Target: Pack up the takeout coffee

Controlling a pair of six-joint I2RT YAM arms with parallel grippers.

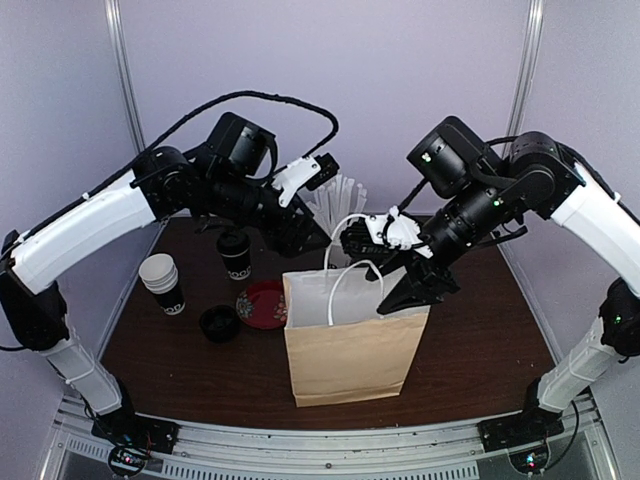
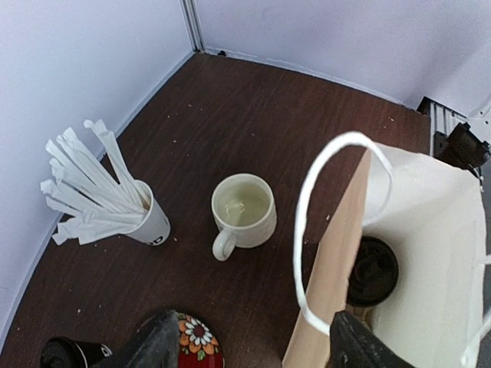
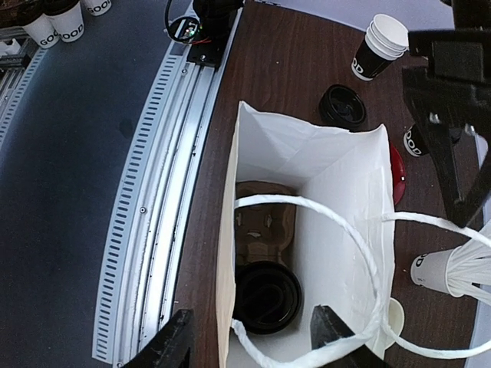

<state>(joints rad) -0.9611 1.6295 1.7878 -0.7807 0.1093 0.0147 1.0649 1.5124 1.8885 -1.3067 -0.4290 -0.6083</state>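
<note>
Left fingers (image 2: 157, 345) spread wide, empty, the paper bag (image 1: 345, 350) rim between them. Right fingers (image 3: 175, 345) also apart, empty, over the bag mouth. One lidded takeout coffee (image 3: 267, 295) sits in a cardboard carrier (image 3: 265, 222) at the bag's bottom. Second takeout coffee (image 1: 235, 252) stands on the bench (image 1: 480, 330), left of the bag.

Inside the paper bag (image 3: 337, 184) the coffee cup (image 3: 267, 295) is seen only from its top; its sides and lettering are hidden. Beside the bag, a second lidded cup (image 2: 69, 354) and the red plate (image 2: 201, 337) are cut off by the left wrist view's bottom edge. From above, the bag's front wall hides its contents.
</note>
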